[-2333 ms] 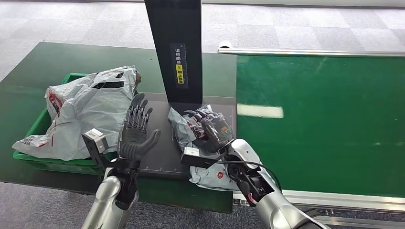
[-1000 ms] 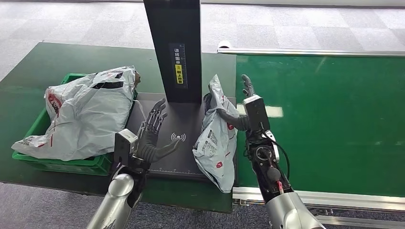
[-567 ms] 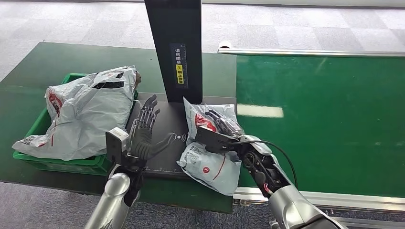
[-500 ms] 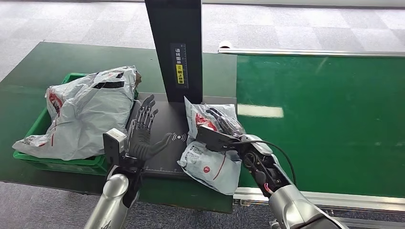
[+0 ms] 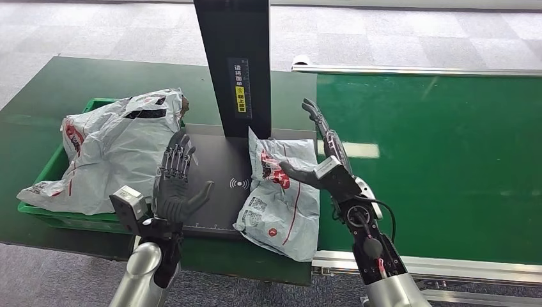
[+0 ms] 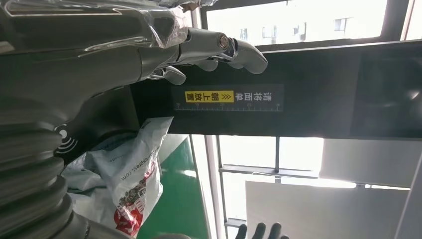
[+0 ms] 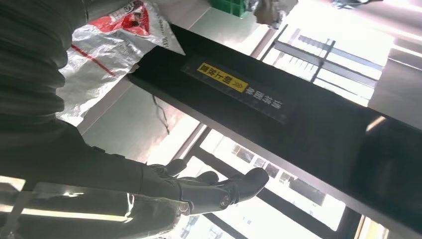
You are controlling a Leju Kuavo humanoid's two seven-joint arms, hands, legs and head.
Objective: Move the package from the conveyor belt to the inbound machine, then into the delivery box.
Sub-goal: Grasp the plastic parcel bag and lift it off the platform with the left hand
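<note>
**Package on the scanner plate, both my hands free**

The broad green conveyor belt (image 5: 434, 160) fills the right side of my head view, its pale metal rail running along the far edge. To its left lies the dark green table (image 5: 57, 89), and on that table stands the inbound machine: a flat black scanner plate (image 5: 214, 160) with a white wireless mark, and a tall black upright post (image 5: 233, 57) carrying a yellow and white label.

At the left end of the table sits the green plastic delivery crate (image 5: 48, 169), heaped with a large grey plastic mailer bag (image 5: 115, 150) that spills over its rim.

The package I am working with, a smaller grey plastic mailer with red print and a red stripe (image 5: 281, 198), lies on the right part of the scanner plate, just beside the foot of the post. Its near corner hangs over the front edge of the plate and its right side reaches toward the belt.

My right hand (image 5: 319, 150) is raised beside the package's right edge, fingers stretched out straight and apart, thumb pointing toward the package; it holds nothing, though I cannot tell whether the thumb touches the plastic.

My left hand (image 5: 176, 182) stands upright over the left part of the plate, between the crate and the package, palm spread, fingers apart, holding nothing.
</note>
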